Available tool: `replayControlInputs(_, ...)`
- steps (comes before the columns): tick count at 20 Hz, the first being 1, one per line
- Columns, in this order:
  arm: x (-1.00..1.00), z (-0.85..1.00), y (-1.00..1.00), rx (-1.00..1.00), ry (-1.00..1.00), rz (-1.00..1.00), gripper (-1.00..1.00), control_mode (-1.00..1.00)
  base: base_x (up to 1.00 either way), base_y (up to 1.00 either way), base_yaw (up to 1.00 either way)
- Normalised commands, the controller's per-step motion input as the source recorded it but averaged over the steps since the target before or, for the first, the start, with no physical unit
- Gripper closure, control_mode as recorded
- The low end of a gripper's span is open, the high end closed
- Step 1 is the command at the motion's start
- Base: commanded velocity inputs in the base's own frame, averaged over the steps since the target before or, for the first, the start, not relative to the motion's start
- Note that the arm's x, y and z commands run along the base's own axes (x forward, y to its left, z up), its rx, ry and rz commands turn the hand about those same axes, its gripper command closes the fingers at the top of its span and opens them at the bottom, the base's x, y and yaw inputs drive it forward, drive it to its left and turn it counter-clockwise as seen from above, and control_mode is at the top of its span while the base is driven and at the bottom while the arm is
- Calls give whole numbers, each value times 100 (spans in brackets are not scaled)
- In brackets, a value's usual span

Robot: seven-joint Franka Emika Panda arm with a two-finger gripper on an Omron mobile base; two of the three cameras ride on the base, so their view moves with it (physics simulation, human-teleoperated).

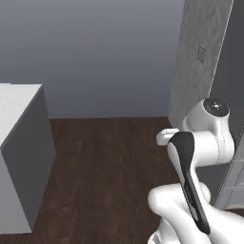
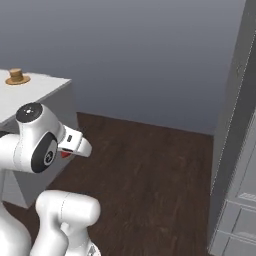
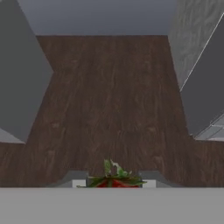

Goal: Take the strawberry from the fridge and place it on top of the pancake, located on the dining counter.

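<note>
My gripper [image 3: 113,178] is shut on the strawberry [image 3: 114,183]. Its red flesh and green leaves show between the two finger tips, above the dark wood floor. In the right base view a red sliver of the strawberry [image 2: 65,154] peeks out under the white hand. The pancake [image 2: 17,76], a small tan stack on an orange-brown plate, sits on the dining counter [image 2: 42,89] to the far left, well away from the hand. The same white dining counter [image 1: 16,107] shows at the left of the left base view. The tall dark grey side of the fridge [image 2: 235,130] stands at the right.
Dark wood floor [image 1: 105,162] stretches between the counter's grey base [image 3: 19,78] and the appliance side. Light grey panelled cabinets [image 2: 242,210] sit low at the right. A plain grey-blue wall [image 2: 150,55] closes the far end.
</note>
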Motion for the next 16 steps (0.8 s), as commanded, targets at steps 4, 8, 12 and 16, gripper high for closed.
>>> replayControlInputs(4,0,0,0,0,0,0,100,100,100,84,-34)
replayControlInputs(8,0,0,0,0,0,0,100,100,100,64,-22)
replayControlInputs(12,0,0,0,0,0,0,100,100,100,52,-7)
replayControlInputs(16,0,0,0,0,0,0,100,100,100,29,0)
